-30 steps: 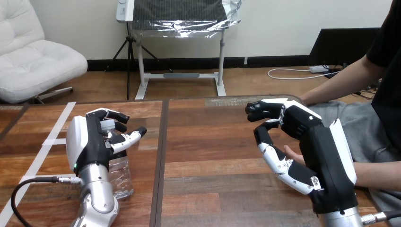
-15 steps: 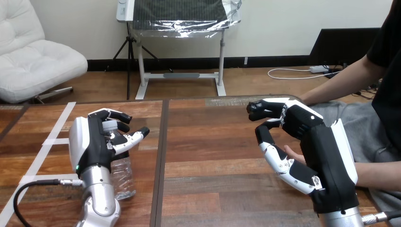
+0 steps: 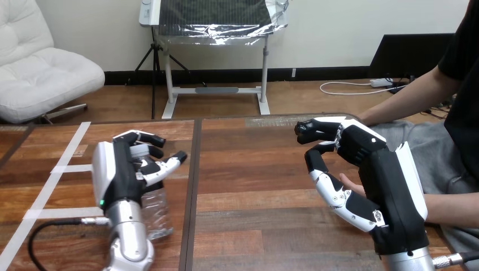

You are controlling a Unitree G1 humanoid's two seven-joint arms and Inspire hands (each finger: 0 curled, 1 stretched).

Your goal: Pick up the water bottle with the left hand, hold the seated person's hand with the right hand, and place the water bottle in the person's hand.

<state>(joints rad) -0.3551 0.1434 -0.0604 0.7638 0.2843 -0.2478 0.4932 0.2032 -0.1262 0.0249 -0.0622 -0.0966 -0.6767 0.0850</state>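
A clear plastic water bottle (image 3: 159, 212) with a pale cap stands upright at the table's left. My left hand (image 3: 120, 172) is curled round its upper part, with the thumb across the front below the cap. At the right, my right hand (image 3: 379, 176) stands on edge near the table's right side. The person's hand (image 3: 349, 184) peeks out from behind it, low against the palm side and mostly hidden. The two hands are touching or very close; I cannot tell whether mine grips it.
White tape strips (image 3: 61, 169) mark the table's left end. A dark seam (image 3: 194, 186) runs front to back down the wooden table's middle. The person's forearm (image 3: 454, 208) lies along the right edge, and their other arm (image 3: 406, 101) reaches in from the upper right.
My left hand has moved to the right with the bottle in it, toward the table's middle seam. My right hand and the person's hand have stayed put.
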